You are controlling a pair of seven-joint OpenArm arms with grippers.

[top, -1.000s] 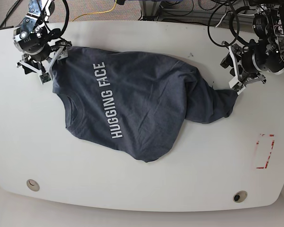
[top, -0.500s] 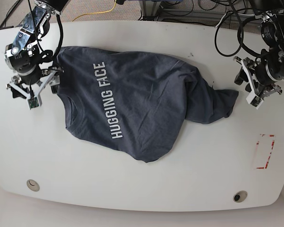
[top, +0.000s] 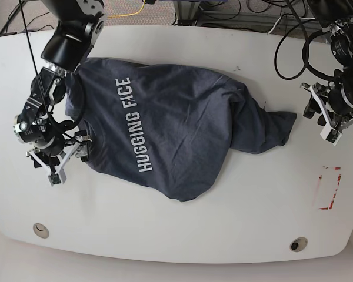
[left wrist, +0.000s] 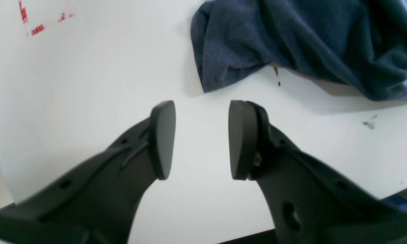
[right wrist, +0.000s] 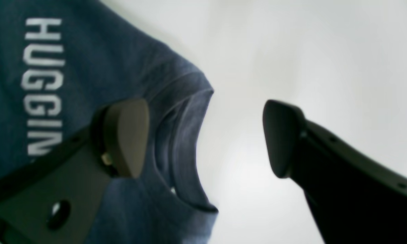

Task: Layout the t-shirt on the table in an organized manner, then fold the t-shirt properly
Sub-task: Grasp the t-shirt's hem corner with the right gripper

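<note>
The dark navy t-shirt (top: 170, 129) lies crumpled on the white table (top: 223, 229), with "HUGGING FACE" facing up and its right part bunched. My right gripper (top: 67, 157) is open at the collar (right wrist: 183, 145). One of its fingers (right wrist: 125, 135) is over the fabric and the other is over bare table. My left gripper (top: 319, 117) is open and empty over bare table, just right of the shirt's bunched end (left wrist: 223, 51). It does not touch the shirt.
A red tape rectangle (top: 329, 188) marks the table at the right, and it also shows in the left wrist view (left wrist: 30, 20). Two round holes (top: 40, 229) (top: 297, 243) sit near the front edge. Dark specks (top: 237, 68) lie behind the shirt. Cables hang behind the table.
My right gripper moved from the shirt's far-left shoulder toward the front, to the collar. My left gripper drew away to the right from the shirt's bunched end. The shirt stayed put.
</note>
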